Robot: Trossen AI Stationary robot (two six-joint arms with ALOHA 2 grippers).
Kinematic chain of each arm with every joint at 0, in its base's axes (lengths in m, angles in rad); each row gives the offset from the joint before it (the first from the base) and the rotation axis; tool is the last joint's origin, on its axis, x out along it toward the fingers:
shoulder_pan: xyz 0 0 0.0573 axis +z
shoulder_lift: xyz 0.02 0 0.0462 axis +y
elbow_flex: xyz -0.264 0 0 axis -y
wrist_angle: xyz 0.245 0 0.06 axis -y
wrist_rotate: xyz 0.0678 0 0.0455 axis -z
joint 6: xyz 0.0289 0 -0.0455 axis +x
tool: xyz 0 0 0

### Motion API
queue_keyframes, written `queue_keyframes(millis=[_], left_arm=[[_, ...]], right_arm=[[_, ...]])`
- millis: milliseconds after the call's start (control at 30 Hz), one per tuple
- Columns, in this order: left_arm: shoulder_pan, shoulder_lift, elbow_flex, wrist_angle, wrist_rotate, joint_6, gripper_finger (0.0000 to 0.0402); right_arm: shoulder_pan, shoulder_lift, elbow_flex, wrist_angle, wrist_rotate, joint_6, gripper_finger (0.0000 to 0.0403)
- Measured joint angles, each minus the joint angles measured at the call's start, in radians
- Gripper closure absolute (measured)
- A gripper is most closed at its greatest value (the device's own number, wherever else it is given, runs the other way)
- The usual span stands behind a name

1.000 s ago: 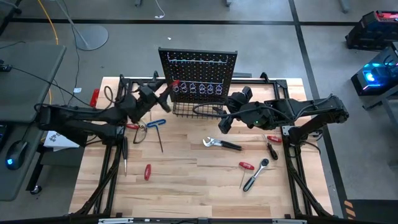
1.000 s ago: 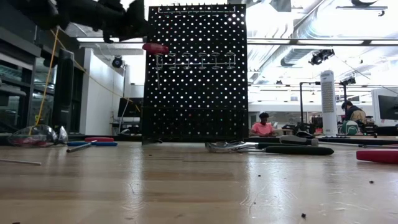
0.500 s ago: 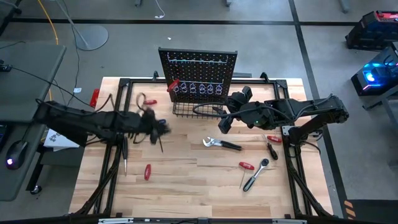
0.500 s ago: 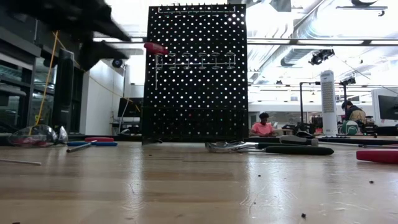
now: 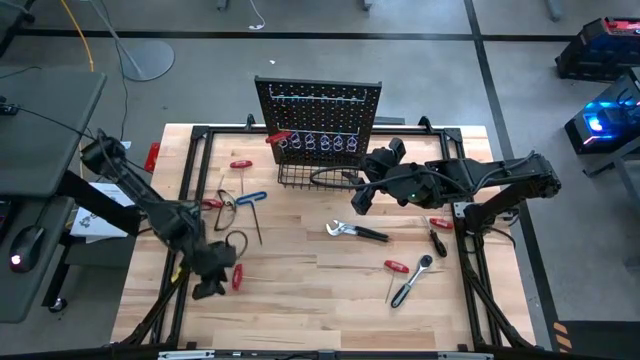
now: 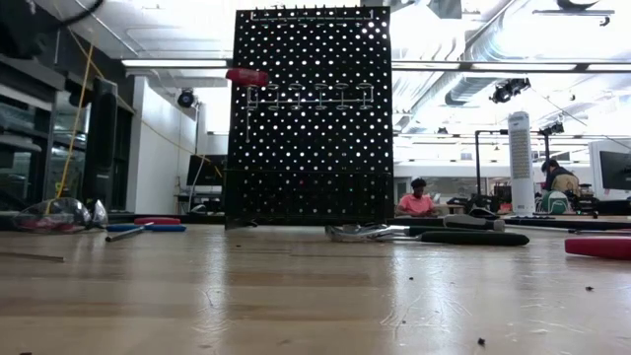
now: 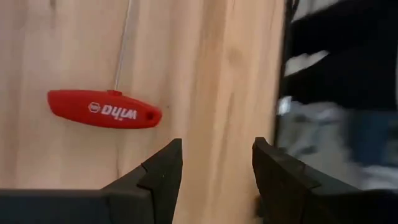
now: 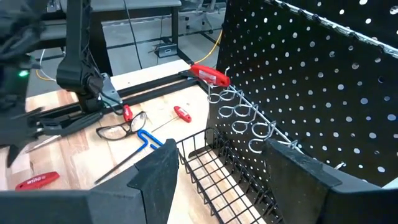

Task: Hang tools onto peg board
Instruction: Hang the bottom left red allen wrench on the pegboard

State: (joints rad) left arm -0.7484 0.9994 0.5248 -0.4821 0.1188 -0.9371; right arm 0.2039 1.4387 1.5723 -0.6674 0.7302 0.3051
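The black peg board (image 5: 318, 105) stands at the table's far middle, with a wire basket (image 5: 305, 176) at its foot. A red-handled tool (image 5: 278, 136) hangs at the left end of its row of hooks; it also shows in the low view (image 6: 246, 76) and the right wrist view (image 8: 210, 74). My left gripper (image 5: 209, 287) is open and empty near the table's near left, beside a red T-handled key (image 7: 104, 109) that lies flat on the wood. My right gripper (image 5: 361, 197) is open and empty, in front of the basket's right end.
On the table lie a blue T-key (image 5: 250, 198), safety glasses (image 5: 226, 206), a small red tool (image 5: 241, 164), silver pliers with black handles (image 5: 355, 231), a chrome ratchet (image 5: 411, 283), a red screwdriver (image 5: 397, 266) and a black screwdriver (image 5: 437, 242). Bare wood lies at the near middle.
My left gripper has drawn away from the peg board's left side and swung toward the table's near left edge, coming down beside the red T-handled key. The red-handled tool has stayed hanging on the board.
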Motion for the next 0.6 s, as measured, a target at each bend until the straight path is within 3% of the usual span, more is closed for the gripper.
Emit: queue_keyframes(millis=[267,467,600], left_arm=[[-0.041,0.27,0.154,-0.169,-0.216,0.114,0.0224],[-0.037,0.421,0.279,-0.186,-0.234,0.304,0.0225],[-0.02,0.505,0.297,-0.205,-0.232,0.361,0.0225]], right_arm=[[0.0,0.0,0.0,0.0,0.0,0.0,0.0179],[0.0,0.0,0.0,-0.001,0.0,-0.006,0.0179],[0.0,0.0,0.0,-0.002,-0.001,-0.018,0.0179]])
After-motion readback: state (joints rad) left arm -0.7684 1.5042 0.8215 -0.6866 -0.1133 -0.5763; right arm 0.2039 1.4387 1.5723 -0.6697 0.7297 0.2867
